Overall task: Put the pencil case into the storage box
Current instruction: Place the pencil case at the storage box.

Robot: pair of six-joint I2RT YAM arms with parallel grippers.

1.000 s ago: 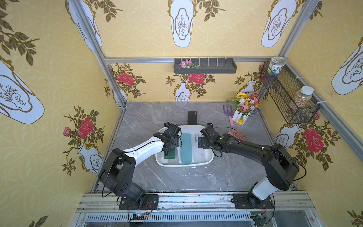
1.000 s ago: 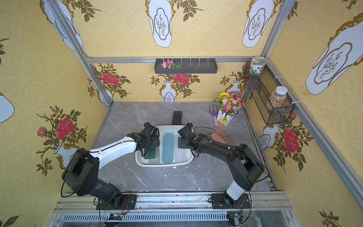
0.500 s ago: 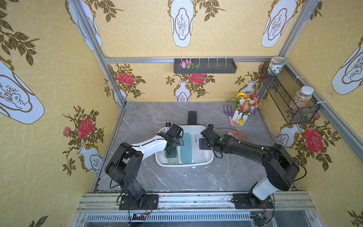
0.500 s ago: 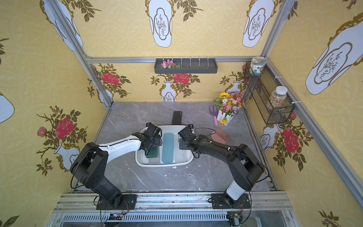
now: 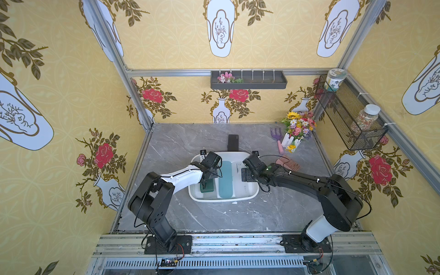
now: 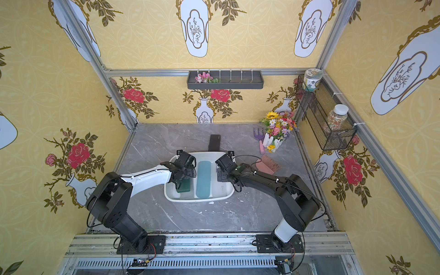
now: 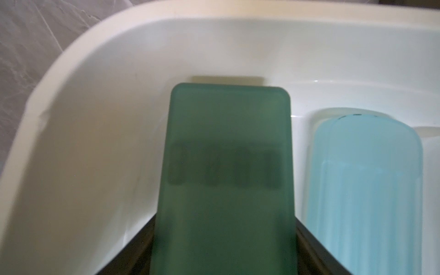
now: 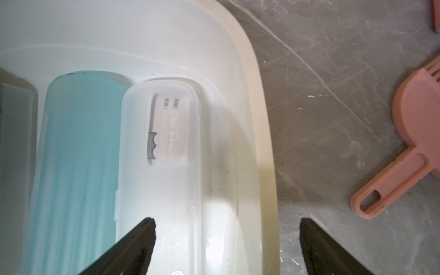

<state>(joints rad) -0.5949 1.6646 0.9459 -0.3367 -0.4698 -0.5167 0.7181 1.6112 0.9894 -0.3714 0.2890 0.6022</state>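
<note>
One dark green frosted pencil case (image 7: 228,147) is pinched in the left gripper (image 5: 204,183) inside the shallow white plastic storage box (image 5: 223,199), while the right gripper (image 8: 227,226) gapes empty.

green pencil case (image 7: 226,166): one end runs out of the left wrist view; dark print blurred, unreadable.
white pencil case (image 8: 166,181): label lettering too soft to read.
pink comb (image 8: 416,119): teeth cut off at edge.
</note>
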